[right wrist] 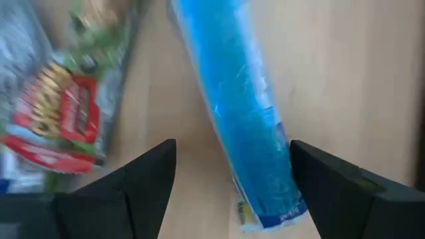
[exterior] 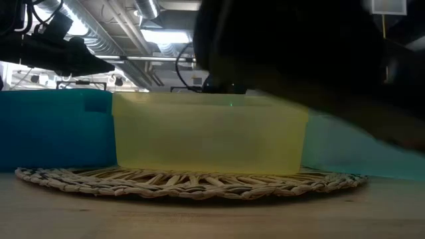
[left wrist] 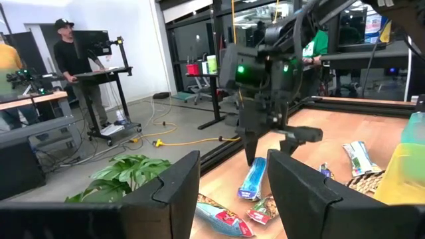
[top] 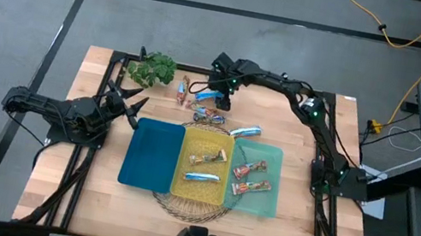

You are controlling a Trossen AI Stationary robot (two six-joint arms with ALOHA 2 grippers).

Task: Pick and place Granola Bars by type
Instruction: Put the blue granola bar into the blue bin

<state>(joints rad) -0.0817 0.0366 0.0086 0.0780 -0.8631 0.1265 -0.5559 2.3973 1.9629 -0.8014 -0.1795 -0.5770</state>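
Between the spread fingers of the right claw (right wrist: 226, 186) lay a blue-white bar (right wrist: 236, 113), flat on the tabletop (top: 76, 190) at its far edge, not yet gripped. I had the claw open and lowered over the bar lengthwise, so that closing would pinch its narrow sides. Just beside it lay a red-wrapped bar (right wrist: 56, 119); I judged the fingers clear of that one.

More loose bars (top: 209, 116) lay near the trays, another blue-white one (top: 246, 130) among them. Three trays sat side by side on a woven mat (exterior: 192, 182): the blue tray (top: 150, 155) held no bar, the yellow tray (top: 204, 165) held a blue-white bar and a brownish one, and the green tray (top: 267, 180) held red-orange bars. Sorting was therefore partly done.

The left claw (top: 127, 105) waited open at the tabletop's left, near the plant (top: 154, 68).

The right wrist view showed the finger-to-wrapper gap. The left wrist view showed the right claw's height above the bar. The low view showed tray walls.
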